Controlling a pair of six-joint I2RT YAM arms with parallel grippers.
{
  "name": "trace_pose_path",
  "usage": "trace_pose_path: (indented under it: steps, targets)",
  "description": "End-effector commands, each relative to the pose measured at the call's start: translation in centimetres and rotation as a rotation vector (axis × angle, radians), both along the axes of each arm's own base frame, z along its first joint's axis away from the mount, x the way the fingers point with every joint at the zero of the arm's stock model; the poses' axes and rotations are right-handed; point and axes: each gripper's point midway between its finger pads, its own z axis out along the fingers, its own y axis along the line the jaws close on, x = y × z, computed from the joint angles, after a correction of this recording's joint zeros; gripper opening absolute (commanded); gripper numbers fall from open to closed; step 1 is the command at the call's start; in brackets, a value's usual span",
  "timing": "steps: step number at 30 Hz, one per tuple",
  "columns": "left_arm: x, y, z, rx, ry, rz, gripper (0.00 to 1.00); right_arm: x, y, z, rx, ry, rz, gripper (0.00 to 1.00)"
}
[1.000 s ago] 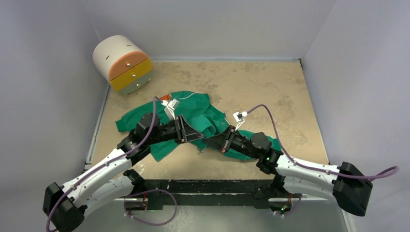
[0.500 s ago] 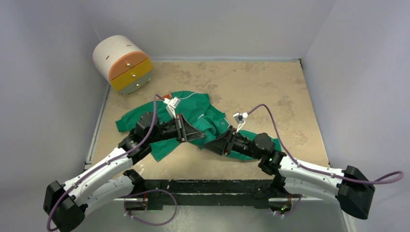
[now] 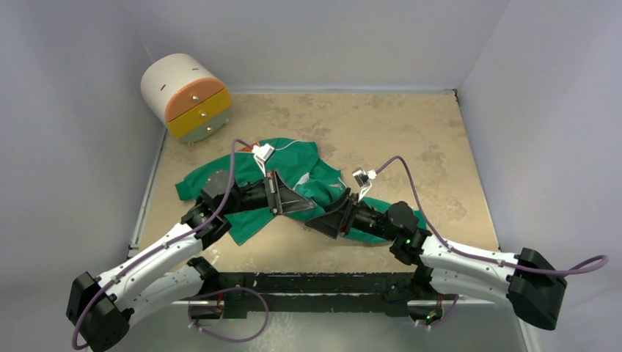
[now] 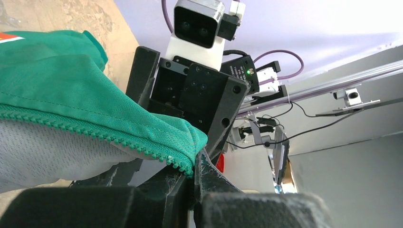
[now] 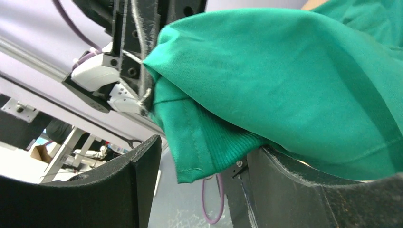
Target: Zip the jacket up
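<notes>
Legible text: none. Jacket: sliver of orange-and-white patch at picture edge, letters unreadable. Black module with green light: fine print, too small to read.

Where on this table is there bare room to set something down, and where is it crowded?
Bare: the far-right table between the jacket, back wall and right wall; also the far strip right of the drawer unit. Crowded: centre-left, where both arms' jaws meet over the jacket.
</notes>
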Motion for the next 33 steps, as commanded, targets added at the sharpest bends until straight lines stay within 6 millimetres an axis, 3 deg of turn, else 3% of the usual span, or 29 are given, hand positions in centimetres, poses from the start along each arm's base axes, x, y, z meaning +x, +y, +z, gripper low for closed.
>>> trace_pose_path:
  steps: [1,10,16,33]
  targets:
    - [-1.1,0.1,1.2,-0.026,-0.046,-0.050,0.00,-1.2,-0.1,5.9,0.167,-0.152,0.053,0.68]
    - [-1.7,0.3,-0.3,0.067,-0.047,-0.091,0.00,-1.5,-0.5,6.6,0.124,-0.193,0.054,0.65]
    - [-2.2,0.3,0.0,0.065,-0.058,-0.119,0.00,-1.5,-0.7,6.0,0.083,-0.188,0.044,0.59]
    - [-2.0,0.0,1.6,0.006,-0.079,-0.117,0.00,-2.7,1.2,5.0,0.052,-0.216,0.180,0.46]
